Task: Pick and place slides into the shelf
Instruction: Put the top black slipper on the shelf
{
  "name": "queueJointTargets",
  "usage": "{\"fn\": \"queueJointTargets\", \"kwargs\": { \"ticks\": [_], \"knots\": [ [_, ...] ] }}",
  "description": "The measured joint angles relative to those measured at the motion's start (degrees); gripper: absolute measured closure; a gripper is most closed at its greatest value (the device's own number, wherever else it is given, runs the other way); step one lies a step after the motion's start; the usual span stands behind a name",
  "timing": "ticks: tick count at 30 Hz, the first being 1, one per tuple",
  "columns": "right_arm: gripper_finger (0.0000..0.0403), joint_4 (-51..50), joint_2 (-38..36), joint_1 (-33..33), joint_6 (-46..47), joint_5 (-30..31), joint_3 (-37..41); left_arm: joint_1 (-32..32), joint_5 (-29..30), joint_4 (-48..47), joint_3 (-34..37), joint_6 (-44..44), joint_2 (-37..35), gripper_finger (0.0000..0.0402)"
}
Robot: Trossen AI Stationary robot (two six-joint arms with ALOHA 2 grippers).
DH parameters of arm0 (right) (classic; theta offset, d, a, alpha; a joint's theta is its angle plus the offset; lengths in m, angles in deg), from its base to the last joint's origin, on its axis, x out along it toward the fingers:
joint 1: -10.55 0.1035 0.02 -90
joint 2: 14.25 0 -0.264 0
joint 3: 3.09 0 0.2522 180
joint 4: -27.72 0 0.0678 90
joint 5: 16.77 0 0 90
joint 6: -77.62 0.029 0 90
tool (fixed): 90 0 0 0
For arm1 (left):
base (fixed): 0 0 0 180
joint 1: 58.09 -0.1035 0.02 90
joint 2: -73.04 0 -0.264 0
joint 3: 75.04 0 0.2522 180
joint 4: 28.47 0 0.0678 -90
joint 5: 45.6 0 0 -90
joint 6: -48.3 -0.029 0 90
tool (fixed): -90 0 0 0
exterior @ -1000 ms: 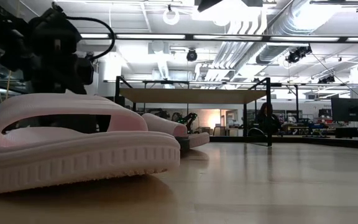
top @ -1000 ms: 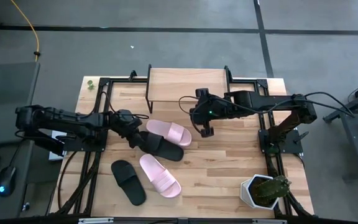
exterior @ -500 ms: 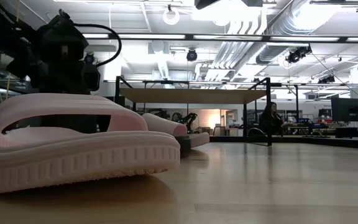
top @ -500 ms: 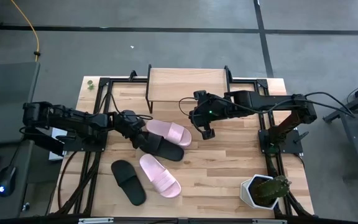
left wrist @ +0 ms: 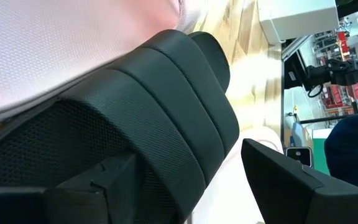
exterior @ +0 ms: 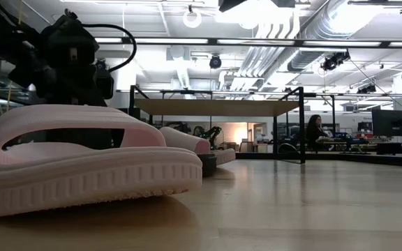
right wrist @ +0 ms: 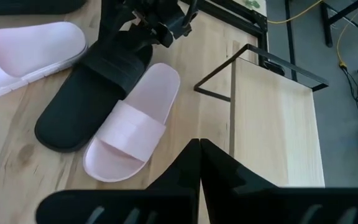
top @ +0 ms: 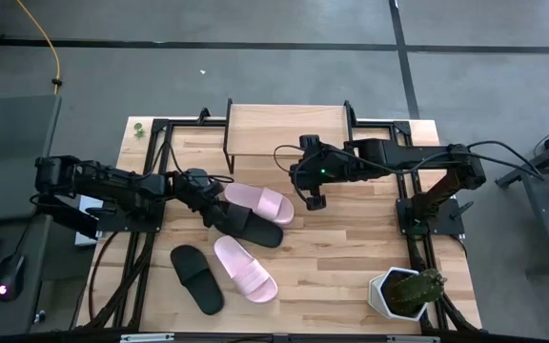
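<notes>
Left claw (top: 210, 203) straddles matte black slide's (top: 251, 227) ribbed strap.

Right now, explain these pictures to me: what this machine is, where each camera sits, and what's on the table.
Two dark robot arms work at a wooden table. One camera looks straight down, one sits at table height, and one rides on each wrist. Four slides lie there: a black one and a pink one mid-table, another black and pink nearer the front. The shelf stands at the back, a potted plant in a front corner. The left gripper stands open around the middle black slide's strap. The right gripper hangs shut and empty.
</notes>
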Motion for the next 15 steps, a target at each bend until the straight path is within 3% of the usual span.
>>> {"fn": "queueJointTargets", "kwargs": {
  "ticks": [4,15],
  "knots": [
    [0.0402,0.0,0.0,0.0,0.0,0.02,0.0,0.0,0.38,-0.04,0.0,-0.09,0.0,0.0183],
    [0.0402,1.7,0.0,0.0,0.46,0.82,0.0,0.0,0.43,0.02,-0.02,-0.11,0.0,0.0325]
  ]
}}
